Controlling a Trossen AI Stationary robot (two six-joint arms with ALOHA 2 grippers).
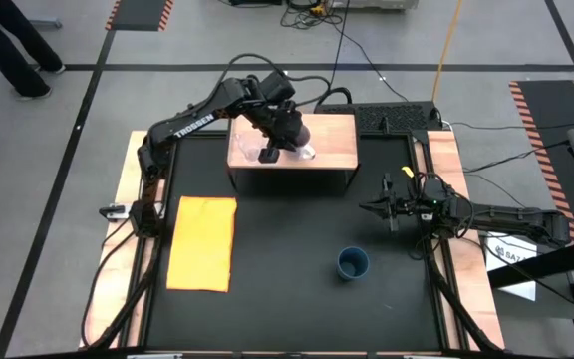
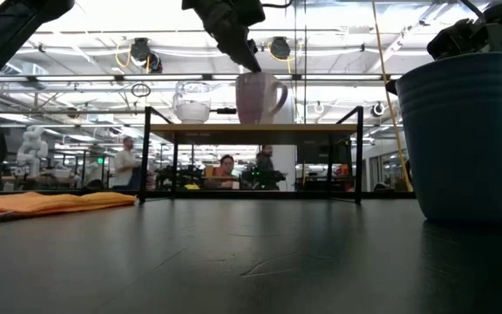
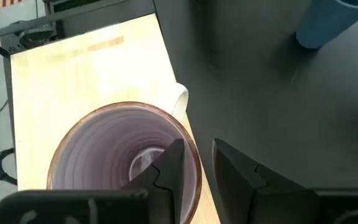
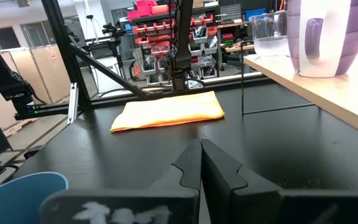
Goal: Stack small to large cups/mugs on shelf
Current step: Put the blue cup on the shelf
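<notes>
On a black worktable (image 1: 287, 229), the raised wooden shelf (image 1: 332, 145) sits directly under the left gripper (image 3: 194, 168), with the yellow mat (image 1: 202, 242) lying flat well off to that gripper's side. The left gripper stands open around the rim of the purple mug (image 3: 104, 149), one finger inside the bowl and one outside the wall, the mug standing upright on the shelf near its edge with its pale handle turned away from the fingers. The clear glass cup (image 2: 192, 100) stands on the shelf just beside the mug. The teal cup (image 1: 353, 263) waits on the table, well apart from the left gripper and near the right gripper (image 4: 201, 163), which rests clamped shut on nothing.

The step in hand looks like settling the mug on the shelf. Doing it well means keeping it level, letting the base bear fully on the wood, then lifting straight up clear of the rim and the glass.

From overhead the arm hides most of the mug and glass. Whether the mug's base rests fully on the board cannot be confirmed.
</notes>
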